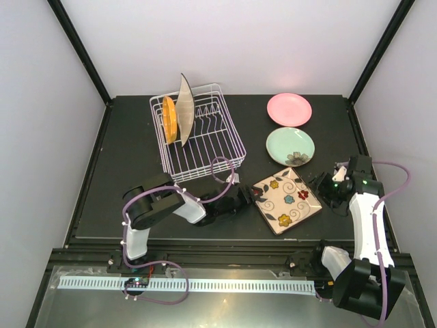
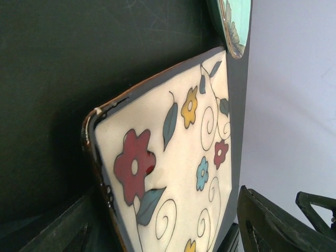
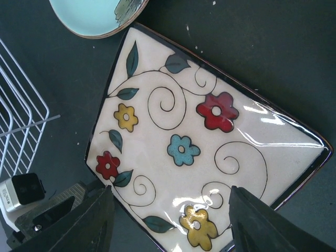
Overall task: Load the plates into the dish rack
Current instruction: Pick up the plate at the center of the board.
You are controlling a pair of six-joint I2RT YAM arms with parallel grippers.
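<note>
Step in hand: the grasp of the square flowered plate (image 1: pixel 287 199), which lies on the bench (image 1: pixel 123 157) between the two arms, near the front right corner of the dish rack (image 1: pixel 205 140).
Left pincer (image 1: pixel 247 193): open and turned on its side. In its wrist view the left corner of the plate stands between the two fingers; whether they touch it I cannot tell.
Right pincer (image 1: pixel 322 186): open, holding nothing, at the opposite corner of the same plate.
In the rack: the small orange plate (image 1: pixel 169 117) and the white square plate (image 1: pixel 184 109) stand upright at its left end.
Waiting: the pink plate (image 1: pixel 289 108) and the pale green plate (image 1: pixel 290 145), flat on the bench to the right of the rack.
Progress: by my judgement two plates of five are loaded.
Next move: probably to close the left pincer on the rim, lift the plate, turn it upright and lower it between free tines beside the white one. The glazed rim may slip, so the grip must be firm.
</note>
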